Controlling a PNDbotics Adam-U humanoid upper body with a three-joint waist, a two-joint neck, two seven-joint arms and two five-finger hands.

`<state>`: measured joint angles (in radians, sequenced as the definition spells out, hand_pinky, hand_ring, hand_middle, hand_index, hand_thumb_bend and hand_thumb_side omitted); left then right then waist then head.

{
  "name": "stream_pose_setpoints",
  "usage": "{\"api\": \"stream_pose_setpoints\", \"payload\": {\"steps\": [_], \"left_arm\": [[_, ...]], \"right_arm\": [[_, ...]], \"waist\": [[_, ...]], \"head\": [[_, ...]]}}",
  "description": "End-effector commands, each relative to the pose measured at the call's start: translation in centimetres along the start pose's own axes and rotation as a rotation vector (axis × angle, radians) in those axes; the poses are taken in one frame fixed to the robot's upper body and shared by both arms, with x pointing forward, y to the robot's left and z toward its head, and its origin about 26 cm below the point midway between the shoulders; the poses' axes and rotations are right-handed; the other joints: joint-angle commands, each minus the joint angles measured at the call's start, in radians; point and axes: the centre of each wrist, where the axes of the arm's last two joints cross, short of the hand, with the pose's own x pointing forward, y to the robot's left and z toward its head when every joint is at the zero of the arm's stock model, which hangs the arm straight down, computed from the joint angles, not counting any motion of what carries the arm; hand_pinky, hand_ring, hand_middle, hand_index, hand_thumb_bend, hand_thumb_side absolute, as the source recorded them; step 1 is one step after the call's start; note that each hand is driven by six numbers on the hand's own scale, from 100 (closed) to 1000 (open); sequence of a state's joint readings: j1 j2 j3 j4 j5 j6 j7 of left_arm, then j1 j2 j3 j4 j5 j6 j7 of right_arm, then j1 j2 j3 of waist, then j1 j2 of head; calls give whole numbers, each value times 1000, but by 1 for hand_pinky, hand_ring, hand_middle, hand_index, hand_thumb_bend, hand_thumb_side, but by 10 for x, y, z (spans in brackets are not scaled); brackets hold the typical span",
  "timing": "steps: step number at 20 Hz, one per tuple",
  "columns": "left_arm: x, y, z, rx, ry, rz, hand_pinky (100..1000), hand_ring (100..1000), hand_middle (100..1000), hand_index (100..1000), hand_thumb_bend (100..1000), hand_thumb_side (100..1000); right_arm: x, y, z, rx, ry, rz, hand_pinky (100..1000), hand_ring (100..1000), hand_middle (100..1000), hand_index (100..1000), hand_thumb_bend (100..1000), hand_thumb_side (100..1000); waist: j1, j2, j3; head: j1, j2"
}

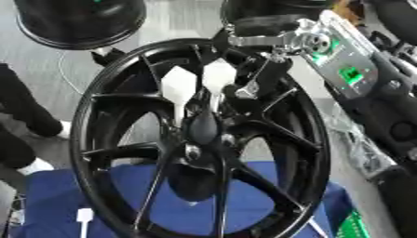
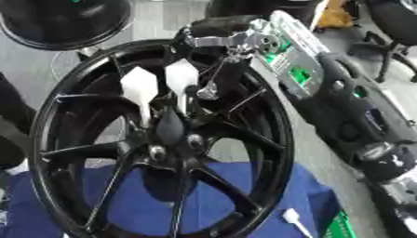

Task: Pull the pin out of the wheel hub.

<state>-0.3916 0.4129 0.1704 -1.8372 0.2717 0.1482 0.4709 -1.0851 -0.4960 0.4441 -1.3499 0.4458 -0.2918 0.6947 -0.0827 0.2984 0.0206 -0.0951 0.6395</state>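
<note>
A black wheel hub (image 1: 204, 139) lies flat, raised over a blue cloth (image 1: 57, 195), two white-flagged pins (image 1: 178, 88) sticking from its centre. The right hand (image 1: 252, 79) reaches in from the top right, its fingers pinched on the right-hand pin (image 1: 218, 76). The left hand does not show.

Can't see right robot hand (image 1: 260, 69) fingers clearly, blurred in front of wheel (image 1: 106, 116) spokes; wheel's near rim cut off at btm edge.
</note>
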Motion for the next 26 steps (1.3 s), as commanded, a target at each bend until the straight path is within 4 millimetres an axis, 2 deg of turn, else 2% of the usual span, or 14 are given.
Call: {"api": "stream_pose_setpoints", "payload": {"steps": [1, 8, 15, 21, 26], "left_arm": [[11, -1, -4, -1, -38, 9, 554, 668, 622, 687, 259, 668], [11, -1, -4, 1, -36, 8, 555, 668, 622, 687, 263, 665], [10, 1, -5, 22, -33, 1, 559, 680, 632, 685, 285, 658], [10, 2, -5, 41, -34, -7, 562, 686, 637, 686, 294, 654], [10, 6, -5, 53, -36, -20, 562, 684, 634, 685, 292, 653]], "right_arm": [[-2, -7, 4, -26, 10, -1, 787, 632, 333, 448, 100, 100], [0, -15, 8, -64, 7, -21, 767, 591, 282, 361, 105, 165], [7, -36, 18, -90, 15, 3, 759, 565, 250, 325, 187, 227], [14, -63, 37, -148, 31, 43, 762, 556, 243, 319, 220, 241], [16, -85, 70, -231, 68, 48, 764, 556, 244, 320, 223, 225]], "waist": [[3, -23, 2], [-3, -32, 0], [-5, -40, -5], [-7, -41, -12], [-11, -46, -32]], "head": [[-6, 0], [-6, 11], [-11, 13], [-4, 9], [14, 8]]}}
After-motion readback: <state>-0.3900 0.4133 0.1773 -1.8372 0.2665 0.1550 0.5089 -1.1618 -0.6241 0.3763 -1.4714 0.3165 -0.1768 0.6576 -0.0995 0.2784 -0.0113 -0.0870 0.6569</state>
